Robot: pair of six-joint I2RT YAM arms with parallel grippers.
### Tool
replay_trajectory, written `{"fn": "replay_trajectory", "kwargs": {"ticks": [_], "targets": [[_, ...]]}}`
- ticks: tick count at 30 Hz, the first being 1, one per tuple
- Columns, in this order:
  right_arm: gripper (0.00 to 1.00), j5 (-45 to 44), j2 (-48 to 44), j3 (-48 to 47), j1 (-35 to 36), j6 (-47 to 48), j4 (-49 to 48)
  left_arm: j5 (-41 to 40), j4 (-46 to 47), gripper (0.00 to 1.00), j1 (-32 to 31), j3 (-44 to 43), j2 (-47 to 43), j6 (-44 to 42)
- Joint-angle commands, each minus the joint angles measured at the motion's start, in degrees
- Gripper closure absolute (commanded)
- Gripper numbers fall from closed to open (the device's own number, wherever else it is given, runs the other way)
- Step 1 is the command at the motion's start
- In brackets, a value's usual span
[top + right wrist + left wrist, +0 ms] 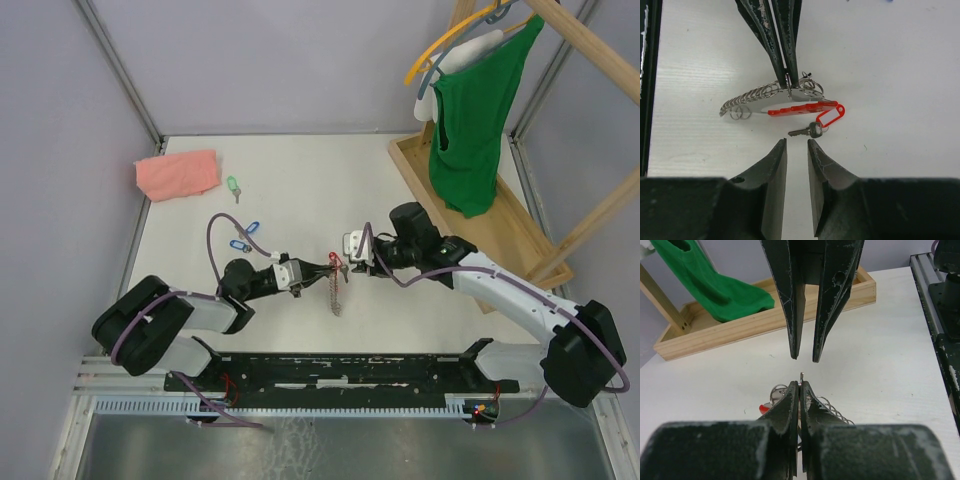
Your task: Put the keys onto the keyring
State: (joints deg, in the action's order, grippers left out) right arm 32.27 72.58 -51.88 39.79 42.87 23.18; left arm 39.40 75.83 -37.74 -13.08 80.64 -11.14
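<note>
A pink folded cloth [177,174] lies at the white worktop's [300,180] far left corner; a green garment [475,120] hangs over a wooden tray [418,190] along the right edge.

Overhead view wide; wrist views close, opposed, sharing keyring [771,103].

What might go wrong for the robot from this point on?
The left fingers pinch the keyring only by a thin edge at their very tips, so it may slip or twist. The red-tagged key lies just ahead of the parted right fingers; I cannot tell whether it is threaded, so a nudge might drag it off.
</note>
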Motion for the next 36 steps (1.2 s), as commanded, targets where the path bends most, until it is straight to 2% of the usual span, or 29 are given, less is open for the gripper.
{"fn": "replay_trajectory", "kwargs": {"ticks": [1, 6, 11, 26, 36], "targets": [[0.69, 9.5, -4.2, 5.2, -2.9, -6.1, -15.5, -0.9, 10.7, 0.97, -0.1, 0.8, 1.2, 1.0], [0.69, 11.5, -4.3, 9.4, -3.3, -9.5, -24.7, -0.2, 13.5, 0.97, -0.1, 0.9, 2.3, 2.0], [0.67, 11.8, -2.8, 9.6, -3.3, -10.6, -26.8, 0.4, 13.6, 0.97, -0.1, 0.5, 2.5, 2.4], [0.67, 15.2, 0.5, 7.3, -3.0, -10.1, -24.7, 0.6, 12.9, 0.97, -0.1, 0.0, 2.5, 3.0], [0.72, 15.6, 1.9, 5.8, -2.2, -10.1, -24.6, 1.4, 11.5, 0.97, -0.2, -0.7, 2.5, 3.1]]}}
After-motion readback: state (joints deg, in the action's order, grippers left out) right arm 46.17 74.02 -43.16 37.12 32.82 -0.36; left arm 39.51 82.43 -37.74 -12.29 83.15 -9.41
